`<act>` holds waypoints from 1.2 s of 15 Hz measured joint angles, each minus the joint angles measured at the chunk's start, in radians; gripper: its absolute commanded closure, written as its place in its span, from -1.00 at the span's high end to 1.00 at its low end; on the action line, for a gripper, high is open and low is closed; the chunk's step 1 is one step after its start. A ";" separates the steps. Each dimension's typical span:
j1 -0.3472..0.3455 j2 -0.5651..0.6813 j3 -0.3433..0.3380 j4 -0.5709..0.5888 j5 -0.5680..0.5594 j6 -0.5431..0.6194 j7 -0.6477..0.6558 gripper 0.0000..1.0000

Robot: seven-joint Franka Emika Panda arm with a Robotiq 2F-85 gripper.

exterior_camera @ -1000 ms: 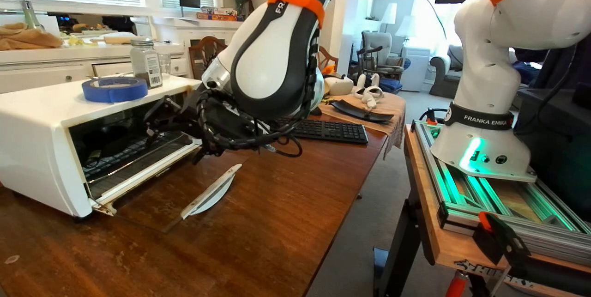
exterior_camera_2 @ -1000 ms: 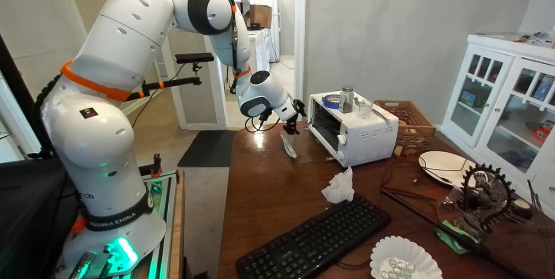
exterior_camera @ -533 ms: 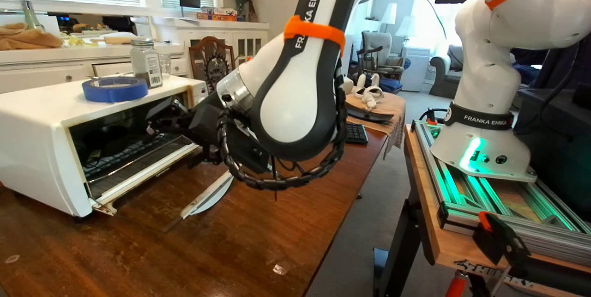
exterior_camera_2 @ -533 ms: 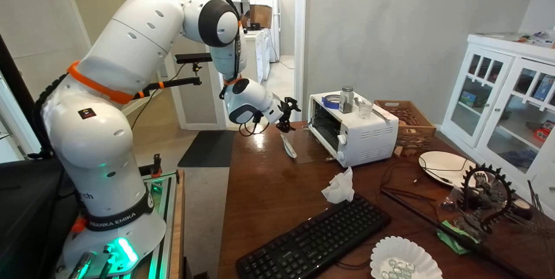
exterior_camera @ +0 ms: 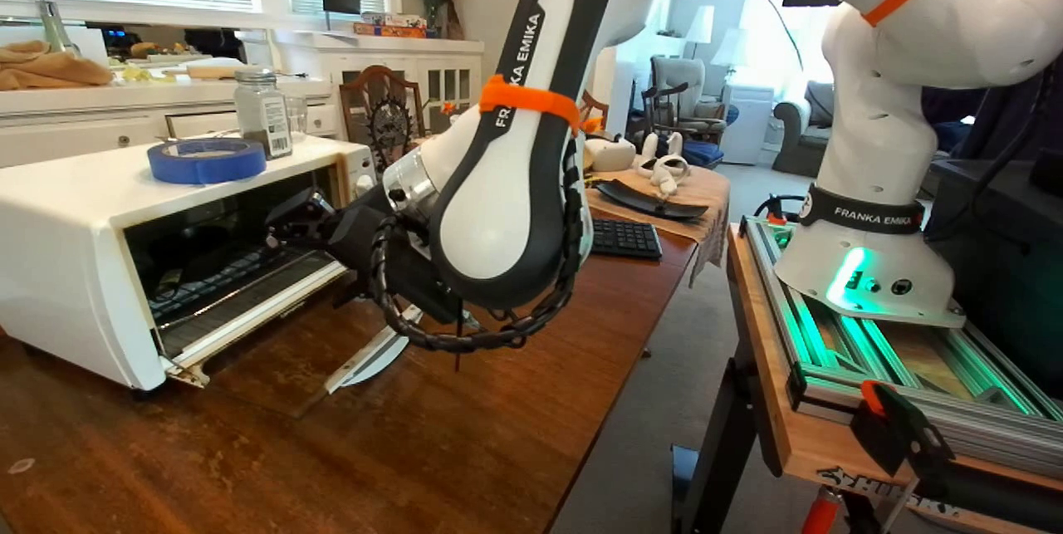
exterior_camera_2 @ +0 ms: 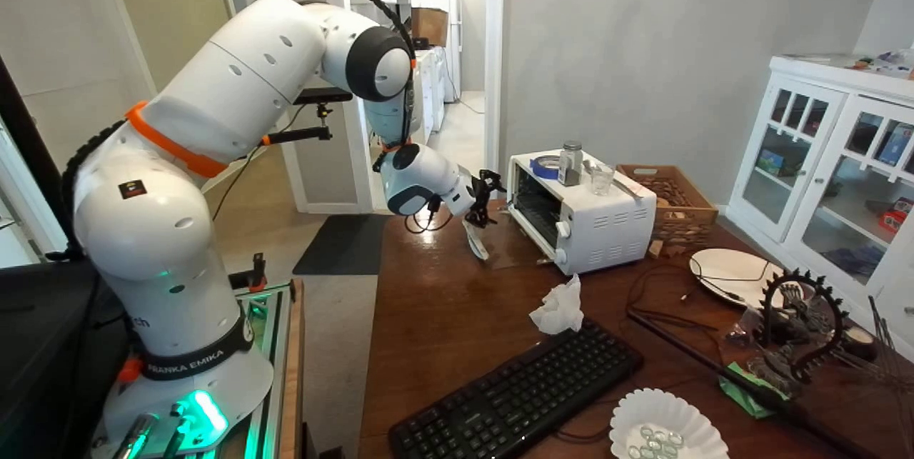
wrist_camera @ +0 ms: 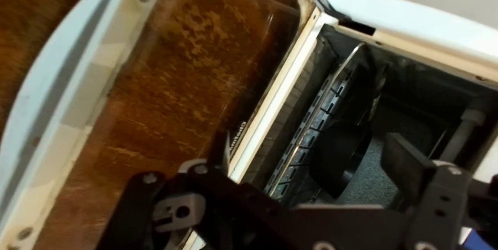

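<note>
Black two-fingered claw [wrist_camera: 309, 143]: spread wide, its dark fingers [wrist_camera: 404, 160] well apart with nothing gripped; it hangs just before the mouth of the white box-shaped toaster oven [exterior_camera: 66, 268], above its lowered clear glass door [wrist_camera: 186, 86]. Whether a tip brushes anything, I can't tell from here.
Oven's place: on the brown wooden table [exterior_camera_2: 443, 316], close to the end by the grey wall [exterior_camera_2: 678, 52] and well in from the edge facing the robot's wooden stand [exterior_camera: 801, 443], its front gaping.
White curved door handle [exterior_camera: 369, 361]: along the glass's outer side; in an exterior view black cabling [exterior_camera: 469, 343] on the wrist covers one end.
Oven's inside: a metal rack [wrist_camera: 305, 151] shows in the wrist view, and by it a black rounded shape [wrist_camera: 336, 156], too dark to make out.
Oven's top: a blue ring of tape [exterior_camera: 199, 170], a clear lidded glass jar [exterior_camera_2: 570, 165] and a small clear glass cup [exterior_camera_2: 602, 182].
Black plastic keyboard [exterior_camera_2: 521, 391]: largely hidden behind the white jointed arm [exterior_camera: 490, 231] in an exterior view; a crumpled white tissue [exterior_camera_2: 560, 308] lies at its end nearer the oven.
White scalloped dish [exterior_camera_2: 625, 412]: cut off by the lower border of an exterior view.
Blue patch [wrist_camera: 477, 242]: in the wrist view's lower corner, too cropped to name.
</note>
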 measured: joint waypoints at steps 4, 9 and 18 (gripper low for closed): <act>-0.003 0.043 0.014 0.101 -0.014 -0.001 0.000 1.00; -0.005 0.056 0.023 0.121 0.002 -0.005 -0.014 1.00; -0.001 0.143 0.047 0.166 -0.004 0.225 -0.012 1.00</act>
